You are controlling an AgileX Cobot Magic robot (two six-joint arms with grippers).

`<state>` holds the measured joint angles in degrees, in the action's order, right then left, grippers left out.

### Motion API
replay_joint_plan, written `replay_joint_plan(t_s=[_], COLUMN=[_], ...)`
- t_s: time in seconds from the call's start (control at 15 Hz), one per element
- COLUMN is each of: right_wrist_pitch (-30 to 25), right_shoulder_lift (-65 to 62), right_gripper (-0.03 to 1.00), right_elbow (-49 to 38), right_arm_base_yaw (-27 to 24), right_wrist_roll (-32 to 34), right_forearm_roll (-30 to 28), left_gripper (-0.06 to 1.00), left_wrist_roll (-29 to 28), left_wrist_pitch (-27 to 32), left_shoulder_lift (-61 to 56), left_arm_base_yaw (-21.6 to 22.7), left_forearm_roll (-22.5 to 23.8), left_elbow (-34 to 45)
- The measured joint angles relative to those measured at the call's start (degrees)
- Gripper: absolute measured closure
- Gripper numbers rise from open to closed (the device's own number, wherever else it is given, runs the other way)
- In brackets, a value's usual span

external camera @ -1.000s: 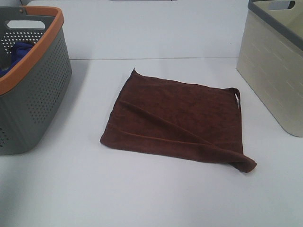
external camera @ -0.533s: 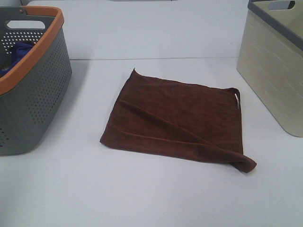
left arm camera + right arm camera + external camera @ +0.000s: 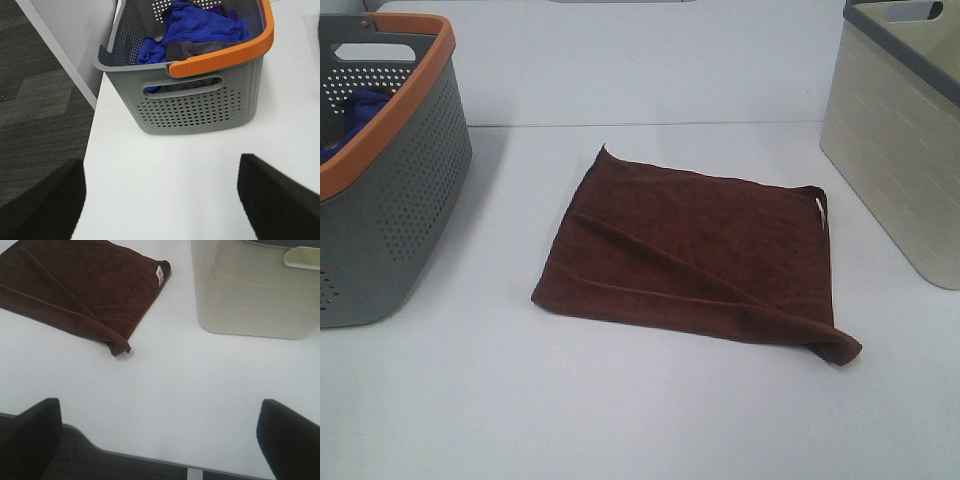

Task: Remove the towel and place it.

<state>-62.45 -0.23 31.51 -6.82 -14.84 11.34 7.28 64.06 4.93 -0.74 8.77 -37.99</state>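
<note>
The dark reddish-brown towel [image 3: 695, 250] lies spread on the white table [image 3: 620, 410] at its middle, with a fold across it and one front corner curled up. Its small white tag [image 3: 819, 205] sits at the right corner. The towel also shows in the right wrist view [image 3: 80, 285]. Neither gripper shows in the exterior view. My left gripper [image 3: 160, 200] is open and empty above the table's left edge, short of the grey basket. My right gripper [image 3: 160, 440] is open and empty above the table's front right edge, apart from the towel.
A grey perforated basket with an orange rim [image 3: 390, 170] stands at the left and holds blue cloth [image 3: 195, 27]. A beige bin with a grey rim [image 3: 900, 140] stands at the right, also in the right wrist view [image 3: 250, 295]. Floor lies past the table edges.
</note>
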Motion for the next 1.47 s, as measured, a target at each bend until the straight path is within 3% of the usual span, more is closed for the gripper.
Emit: replay_joint_plan(t_s=[0.47,1.47], right_wrist_pitch=[0.2,0.6], right_shoulder_lift=[0.0,-0.1], right_gripper=[0.02,0.02], right_elbow=[-1.3,-2.6], right_arm_base_yaw=[0.0,0.0], right_wrist_roll=[-1.7,-1.7], right_forearm_roll=[0.3,0.6], left_gripper=[0.15,0.15], left_wrist_roll=[0.2,-0.5], left_wrist_pitch=[-3.0,-3.7], left_shoulder_lift=[-5.2,-5.3], left_arm_base_yaw=[0.0,0.0], left_forearm_roll=[-11.5,-12.6], left_elbow=[8.8,8.9])
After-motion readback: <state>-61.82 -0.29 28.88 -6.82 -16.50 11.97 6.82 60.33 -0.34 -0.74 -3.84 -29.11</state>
